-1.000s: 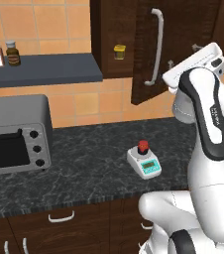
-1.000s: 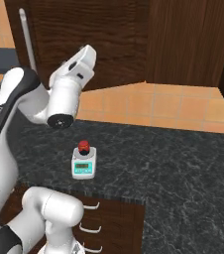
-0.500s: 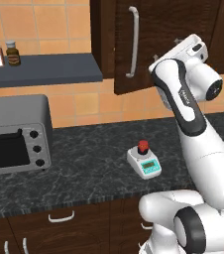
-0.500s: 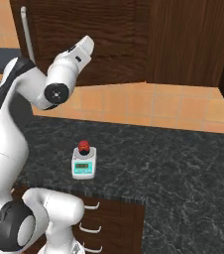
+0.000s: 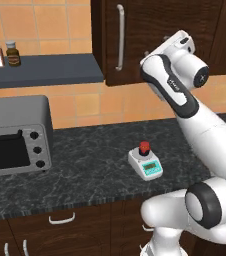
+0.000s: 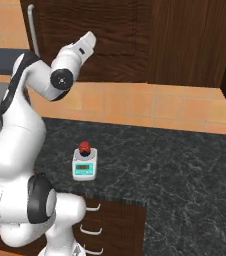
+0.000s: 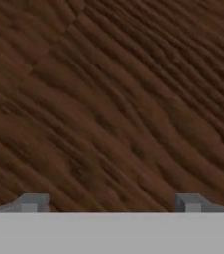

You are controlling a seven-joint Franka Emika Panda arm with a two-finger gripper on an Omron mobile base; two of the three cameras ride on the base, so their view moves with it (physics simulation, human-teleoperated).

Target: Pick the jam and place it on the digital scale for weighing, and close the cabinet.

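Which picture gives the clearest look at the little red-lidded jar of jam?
The left base view: the small red-lidded jam jar sits unobstructed on the white digital scale, fairly near. The right base view shows it too. The hand view faces dark wood.

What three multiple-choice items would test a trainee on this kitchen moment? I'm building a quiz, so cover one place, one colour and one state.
1. Where is the jam?
A. On the digital scale
B. On the wall shelf
C. Inside the toaster oven

2. What colour is the jam's lid?
A. Yellow
B. Red
C. White

3. How do the claw's fingers stand?
A. Shut on the jam
B. Shut on the bar handle
C. Apart, holding nothing

Key: 1 A, the jam sits on the digital scale. 2 B, its lid shows red. 3 C, the claw faces the cabinet door with its fingers wide apart.
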